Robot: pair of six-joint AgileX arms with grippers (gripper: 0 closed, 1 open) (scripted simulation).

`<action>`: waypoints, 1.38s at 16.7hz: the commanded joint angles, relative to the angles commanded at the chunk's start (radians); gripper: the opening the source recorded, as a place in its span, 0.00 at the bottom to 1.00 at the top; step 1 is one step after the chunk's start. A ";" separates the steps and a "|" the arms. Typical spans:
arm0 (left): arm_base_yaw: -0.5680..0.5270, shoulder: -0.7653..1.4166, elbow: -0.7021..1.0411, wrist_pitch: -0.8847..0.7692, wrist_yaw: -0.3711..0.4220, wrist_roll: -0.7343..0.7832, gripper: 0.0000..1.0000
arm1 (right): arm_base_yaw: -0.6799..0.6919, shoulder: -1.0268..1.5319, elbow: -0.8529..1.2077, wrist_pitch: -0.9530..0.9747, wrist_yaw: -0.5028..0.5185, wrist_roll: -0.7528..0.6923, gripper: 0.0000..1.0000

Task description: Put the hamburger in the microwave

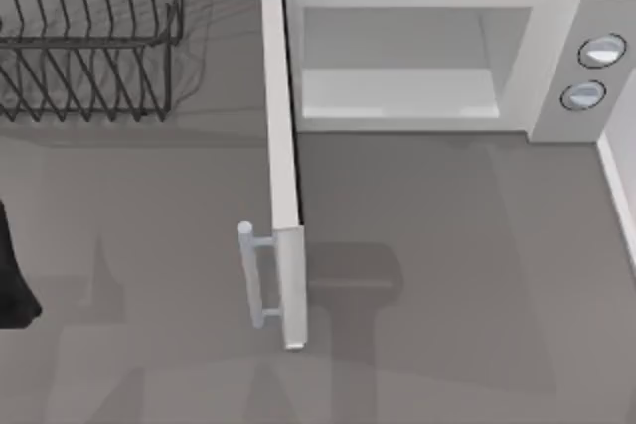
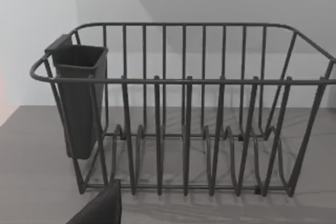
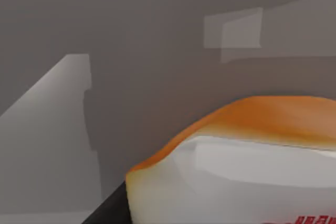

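My left arm (image 1: 12, 280) sits parked at the bench's (image 1: 149, 245) left edge, its hand (image 2: 102, 205) facing the rack (image 2: 184, 124) at the back left; I cannot tell whether that hand is apart or together. Moving right, the microwave (image 1: 556, 57) stands at the back with its door (image 1: 286, 196) swung fully out toward me, handle (image 1: 256, 275) on the left side of it, and the cavity (image 1: 397, 86) is open with the burger not yet in it. That door is my main worry: it juts out along the left side of the opening, so a path drifting left could knock it and push it partly closed. Coming in too high could clip the bun on the top lip of the cavity, and too far right would meet the panel with the knobs (image 1: 593, 71). In the right wrist view the burger (image 3: 236, 171) looms very close to the camera, just beside the dark edge of the right hand (image 3: 105, 211), with plain grey bench behind it. I judge it is probably being carried, but I cannot tell whether the hand is clamped on it; a weak hold could drop it short of the opening
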 joint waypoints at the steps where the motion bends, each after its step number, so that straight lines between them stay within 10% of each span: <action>1: 0.000 0.000 0.000 0.000 0.000 0.000 1.00 | 0.000 0.000 0.000 0.000 0.000 0.000 0.00; 23: 0.000 0.000 0.000 0.000 0.000 0.000 1.00 | -0.003 -0.244 0.335 -0.570 0.006 0.020 0.00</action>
